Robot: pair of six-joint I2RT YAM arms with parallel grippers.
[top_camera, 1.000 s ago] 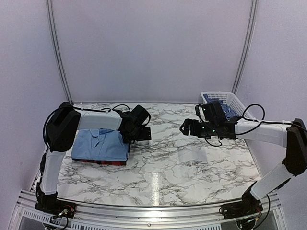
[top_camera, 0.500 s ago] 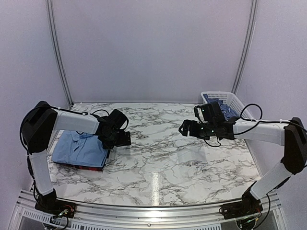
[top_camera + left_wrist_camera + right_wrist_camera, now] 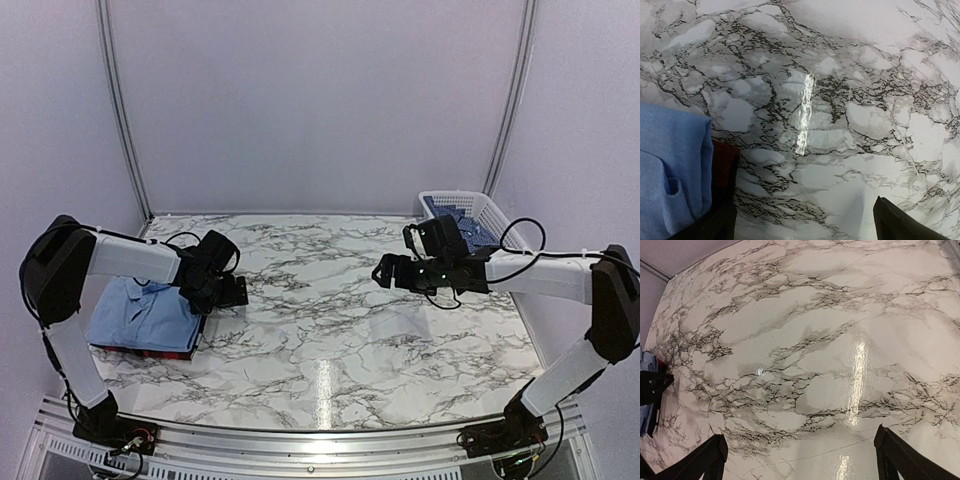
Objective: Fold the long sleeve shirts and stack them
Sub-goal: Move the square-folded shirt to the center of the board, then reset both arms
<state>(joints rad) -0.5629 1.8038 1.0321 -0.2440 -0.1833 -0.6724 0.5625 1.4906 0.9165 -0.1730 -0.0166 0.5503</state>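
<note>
1. Near edge: metal rail [image 3: 300,432] with both arm bases bolted on, L base at left, R base at right.
2. Near-left of marble table [image 3: 320,340]: light blue shirt [image 3: 140,312], folded, collar toward the far side. It lies on top of the plaid shirt [image 3: 150,352]; only a thin red/dark strip of the plaid shows along the stack's near edge. L wrist cam also shows a bit of red under the blue at the stack's side.
3. Left gripper [image 3: 232,293] is low over the table, just beside the stack's R edge. Claw spread wide, nothing pinched, only bare marble btw the fingers [image 3: 900,225]. The other finger sits right against the stack's side; can't tell if it's actually touching.
4. Mid table: bare marble w/ light glare, btw the two arms.
5. Right gripper [image 3: 383,271] hangs above the table R of centre, well apart from the shirts, pointing toward the L side. Claw spread wide, holding nothing; R wrist cam shows both fingers [image 3: 905,457] w/ bare marble btw them.
6. Far-right corner: white plastic basket [image 3: 455,195] behind the R arm, w/ blue patterned cloth [image 3: 452,211] inside; can't tell what garment.
7. Behind it all: plain pale wall [image 3: 320,100].
</note>
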